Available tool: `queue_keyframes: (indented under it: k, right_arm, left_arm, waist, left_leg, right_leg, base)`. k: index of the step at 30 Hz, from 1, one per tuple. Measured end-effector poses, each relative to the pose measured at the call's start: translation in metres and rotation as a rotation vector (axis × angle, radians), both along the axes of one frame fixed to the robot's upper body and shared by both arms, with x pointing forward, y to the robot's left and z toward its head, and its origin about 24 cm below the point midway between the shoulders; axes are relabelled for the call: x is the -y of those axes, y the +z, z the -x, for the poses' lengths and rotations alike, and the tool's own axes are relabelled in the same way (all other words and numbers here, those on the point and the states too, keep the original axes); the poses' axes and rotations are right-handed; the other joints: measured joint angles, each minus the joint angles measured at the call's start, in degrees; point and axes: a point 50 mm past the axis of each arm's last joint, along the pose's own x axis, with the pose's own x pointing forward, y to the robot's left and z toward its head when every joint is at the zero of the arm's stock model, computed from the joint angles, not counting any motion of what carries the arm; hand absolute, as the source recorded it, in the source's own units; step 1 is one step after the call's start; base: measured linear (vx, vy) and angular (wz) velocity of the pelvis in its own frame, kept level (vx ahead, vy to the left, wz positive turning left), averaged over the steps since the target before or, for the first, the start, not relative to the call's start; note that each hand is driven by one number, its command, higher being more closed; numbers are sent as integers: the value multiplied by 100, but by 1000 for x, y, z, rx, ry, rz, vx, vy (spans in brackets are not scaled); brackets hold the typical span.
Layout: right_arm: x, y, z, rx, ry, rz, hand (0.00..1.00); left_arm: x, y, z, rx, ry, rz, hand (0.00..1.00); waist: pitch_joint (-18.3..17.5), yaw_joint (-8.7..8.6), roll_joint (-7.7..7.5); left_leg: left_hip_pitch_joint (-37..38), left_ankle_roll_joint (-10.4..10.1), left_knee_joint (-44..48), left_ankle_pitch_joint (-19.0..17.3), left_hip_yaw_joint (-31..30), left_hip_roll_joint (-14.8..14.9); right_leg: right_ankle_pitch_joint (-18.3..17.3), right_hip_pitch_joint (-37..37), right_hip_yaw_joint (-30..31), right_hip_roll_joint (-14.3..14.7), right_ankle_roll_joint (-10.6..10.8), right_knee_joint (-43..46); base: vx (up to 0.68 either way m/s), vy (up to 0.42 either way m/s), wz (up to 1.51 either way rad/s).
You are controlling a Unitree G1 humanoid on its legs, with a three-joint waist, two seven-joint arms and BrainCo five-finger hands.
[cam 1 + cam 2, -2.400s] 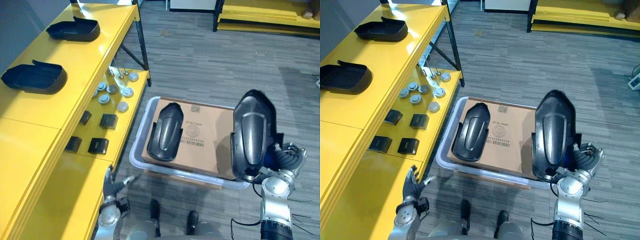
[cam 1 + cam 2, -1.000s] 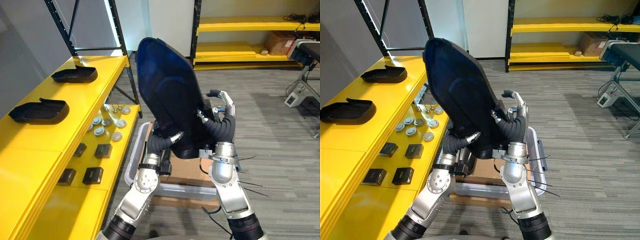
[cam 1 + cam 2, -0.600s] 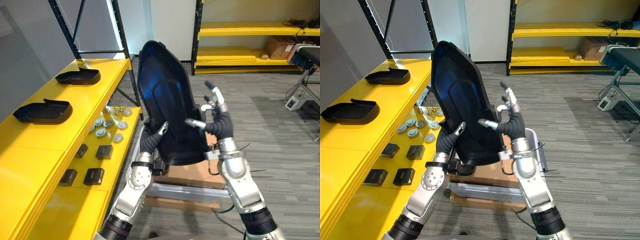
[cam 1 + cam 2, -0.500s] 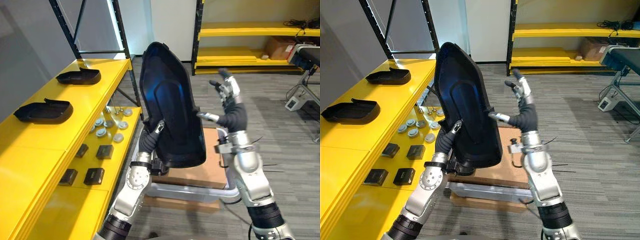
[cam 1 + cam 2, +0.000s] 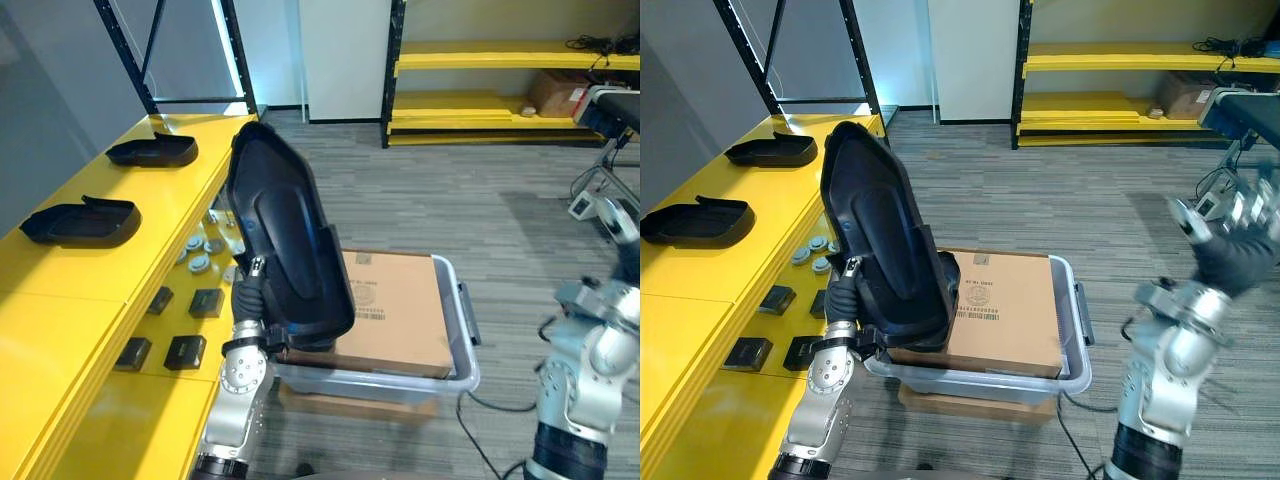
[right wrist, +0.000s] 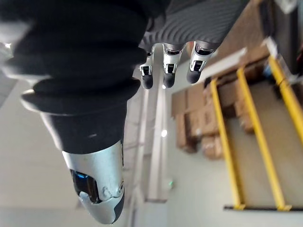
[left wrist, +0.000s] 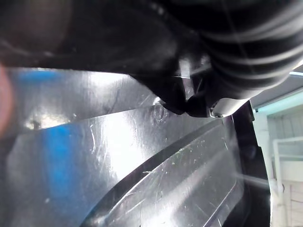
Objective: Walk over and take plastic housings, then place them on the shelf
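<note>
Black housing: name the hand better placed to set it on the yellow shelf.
Left. The left hand grips the black housing beside the yellow shelf; the right hand hangs open, far off.

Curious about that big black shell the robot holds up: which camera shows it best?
The left eye view: the whole plastic housing, held up by the left hand. The right eye view shows much the same. The left wrist view gives a close glossy patch of it. The right wrist view faces away.

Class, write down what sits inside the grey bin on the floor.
A cardboard box fills the bin. The black housing held up by the left hand covers the box's left end, and anything beneath the box is hidden.
</note>
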Motion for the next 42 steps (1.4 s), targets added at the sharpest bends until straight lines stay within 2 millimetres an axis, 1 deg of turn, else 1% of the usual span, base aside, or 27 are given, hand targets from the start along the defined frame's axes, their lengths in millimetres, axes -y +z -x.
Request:
queue_keyframes:
  k: [1,4,5,6,7,8,11,15,18,20,21,22,23,24,26,27,29,30,31,32,33,34,35,36,38,41,42]
  right_arm:
    - [4,-32,14,-122,-45,-96,0]
    - [-3,-104,55,-373,-122,-349,0]
    - [-5,-115,63,-409,-123,-390,0]
    - [-14,-142,83,-513,-121,-502,0]
    - [-19,-152,91,-554,-117,-541,0]
    - [-32,-171,107,-643,-105,-634,0]
    - [-56,-195,130,-784,-46,-755,0]
    - [-75,-205,136,-900,59,-779,0]
    - [-83,-210,134,-960,121,-773,0]
    - [-85,-210,125,-954,141,-767,0]
    - [-87,-210,118,-948,159,-760,0]
    - [-85,-209,109,-954,194,-724,0]
    - [-83,-208,107,-958,202,-709,0]
    - [-79,-205,103,-959,215,-679,0]
    - [-84,-204,89,-951,263,-652,0]
    - [-85,-204,87,-949,271,-648,0]
    - [-91,-200,63,-911,319,-627,0]
    - [-93,-200,61,-910,325,-627,0]
    - [-98,-201,58,-922,351,-622,0]
    - [-102,-201,56,-941,382,-608,0]
    - [-103,-201,56,-940,385,-608,0]
    - [-103,-200,54,-935,391,-603,0]
    - [-103,-200,54,-934,394,-603,0]
    - [-103,-200,54,-937,394,-605,0]
    - [-103,-201,58,-945,398,-610,0]
    - [-102,-201,60,-958,415,-592,0]
    - [-100,-200,62,-965,415,-581,0]
  left_arm:
    - [-3,1,2,7,17,4,100]
    - [-9,5,8,30,60,21,100]
    - [-10,5,9,34,65,23,100]
    - [-10,5,9,41,66,25,100]
    - [-10,6,9,42,64,24,100]
    - [-10,6,9,48,54,22,100]
    - [-7,9,9,65,35,25,100]
    - [-7,18,13,109,25,22,100]
    - [2,25,11,150,-15,36,100]
    - [12,28,8,167,-61,44,100]
    - [17,29,7,172,-84,52,100]
    - [22,31,5,182,-103,65,100]
    - [24,32,5,186,-110,71,100]
    - [26,32,5,184,-114,73,100]
    - [28,30,1,185,-123,79,100]
    - [28,30,1,187,-122,78,100]
    - [28,30,1,187,-133,87,100]
    - [28,29,0,185,-133,88,100]
    - [28,28,0,179,-134,87,100]
    - [30,25,0,165,-139,89,100]
    - [30,25,0,163,-137,88,100]
    - [30,25,-1,164,-139,84,100]
    - [30,27,-2,171,-144,81,100]
    - [31,27,-3,176,-147,79,100]
    - [30,25,-6,164,-144,76,100]
    - [30,25,-7,164,-141,74,100]
    - [32,26,-7,168,-151,77,100]
  waist:
    - [-1,-3,8]
    - [8,2,21]
    - [13,7,26]
    - [32,15,34]
    - [35,18,31]
    - [47,22,45]
    - [84,22,100]
    - [201,48,60]
    - [313,162,28]
    - [417,169,49]
    - [505,136,-94]
    - [600,169,-63]
    - [619,182,1]
    - [649,162,83]
    - [678,180,7]
    - [678,180,-5]
    - [680,185,-10]
    - [681,184,-13]
    - [692,177,-27]
    - [698,193,-20]
    - [699,193,-20]
    - [696,169,7]
    - [699,142,28]
    - [703,128,33]
    - [721,43,63]
    - [746,-19,116]
    - [742,-48,106]
  left_leg:
    - [-3,-5,0,-4,4,1]
    - [-7,-17,0,-14,10,6]
    - [-10,-17,0,-14,8,6]
    - [-17,-18,0,-22,4,6]
    - [-24,-18,0,-22,3,6]
    - [-41,-18,0,-22,-23,5]
    - [-167,-23,-1,-23,-137,-7]
    - [-300,-40,3,25,-476,-48]
    - [-652,-1,34,215,-1021,-201]
    - [-929,293,101,10,-637,-178]
    - [-1100,550,241,-238,-18,-146]
    - [-1348,607,755,-285,1001,103]
    - [-1417,671,1038,-327,1555,247]
    - [-1356,728,1399,-381,2433,601]
    - [-1258,809,1367,-467,2525,295]
    - [-1258,799,1338,-485,2480,244]
    - [-1303,792,1317,-757,2367,-67]
    - [-1305,794,1362,-811,2392,-77]
    - [-1318,792,1641,-1044,2450,-99]
    - [-1334,870,1981,-1278,2330,-170]
    - [-1331,880,2027,-1325,2305,-198]
    - [-1325,929,2096,-1408,2168,-293]
    - [-1296,943,2025,-1417,2022,-384]
    - [-1261,943,1972,-1415,1945,-417]
    - [-969,904,1766,-1384,1644,-491]
    - [-712,1022,1657,-1299,1275,-585]
    - [-658,1077,1677,-1265,1041,-690]
  right_leg:
    - [0,-3,4,0,1,-1]
    - [-6,-6,7,4,8,-5]
    - [-7,-7,5,3,10,-5]
    - [-8,0,2,3,11,-3]
    - [-8,7,1,3,10,0]
    - [-8,11,-24,2,10,6]
    - [-36,-1,-174,-12,35,32]
    - [-174,-31,-565,-53,36,224]
    - [-481,-276,-1336,-207,-31,814]
    - [-595,-310,-2035,-403,-39,1048]
    - [-593,-293,-2437,-654,-39,1055]
    - [-595,-272,-2779,-791,-36,1136]
    - [-613,-242,-2953,-831,-9,1211]
    - [-749,-117,-3291,-883,97,1436]
    - [-883,178,-3696,-1212,269,1656]
    - [-893,206,-3728,-1240,297,1642]
    - [-917,360,-3993,-1413,490,1565]
    - [-920,388,-4028,-1443,495,1569]
    - [-1014,489,-4091,-1581,555,1663]
    - [-1277,388,-3698,-1724,364,2029]
    - [-1337,346,-3536,-1741,277,2116]
    - [-1570,84,-2759,-1690,19,2401]
    - [-1679,-194,-2054,-1516,45,2525]
    - [-1725,-336,-1762,-1399,116,2560]
    - [-1731,-768,-889,-888,128,2588]
    - [-1677,-1254,-141,-538,198,2566]
    - [-1629,-1436,314,-447,251,2564]
  base:
    - [0,0,0]
    - [0,0,0]
    - [0,0,0]
    - [0,0,0]
    - [27,4,5]
    - [21,2,5]
    - [-20,7,22]
    - [-14,-4,57]
    - [-14,-9,124]
    - [-41,38,185]
    - [-15,132,191]
    - [8,155,187]
    - [59,175,168]
    - [72,123,143]
    - [25,153,132]
    - [-19,153,94]
    - [-1,155,75]
    - [51,222,71]
    - [88,200,66]
    - [88,200,61]
    - [95,192,45]
    - [99,164,43]
    - [123,182,52]
    - [123,93,61]
    - [139,47,65]
    - [157,18,79]
    - [221,-14,137]
